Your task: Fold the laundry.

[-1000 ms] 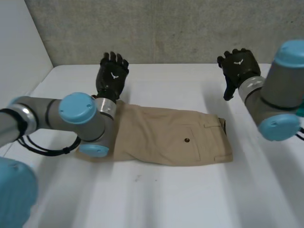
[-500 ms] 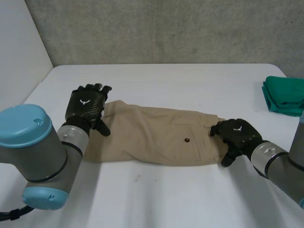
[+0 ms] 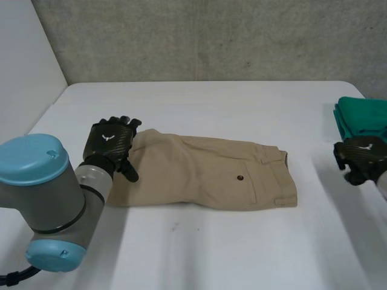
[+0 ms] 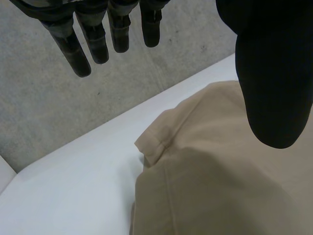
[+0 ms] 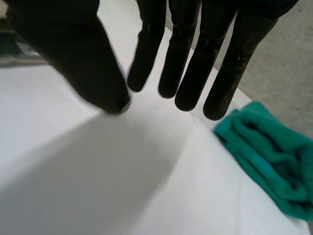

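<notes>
Tan shorts (image 3: pixel 205 172) lie flat and folded lengthwise across the middle of the white table (image 3: pixel 217 254), waistband and button pocket toward the right. My left hand (image 3: pixel 109 142) rests open at the leg end, its thumb over the cloth. In the left wrist view the fingers (image 4: pixel 93 34) are straight above the table beyond the shorts' hem corner (image 4: pixel 154 147), and nothing is pinched. My right hand (image 3: pixel 361 158) hovers off the shorts, to the right of the waistband. In the right wrist view its fingers (image 5: pixel 195 49) are straight above bare table and hold nothing.
A folded green cloth (image 3: pixel 363 118) lies at the table's right edge, just behind my right hand, and in the right wrist view it (image 5: pixel 274 171) sits beside the fingertips. A grey wall (image 3: pixel 199 36) stands behind the table.
My right hand has left the shorts' waistband end and moved right, toward the green cloth. My left hand has stayed at the leg end. The shorts lie as before.
</notes>
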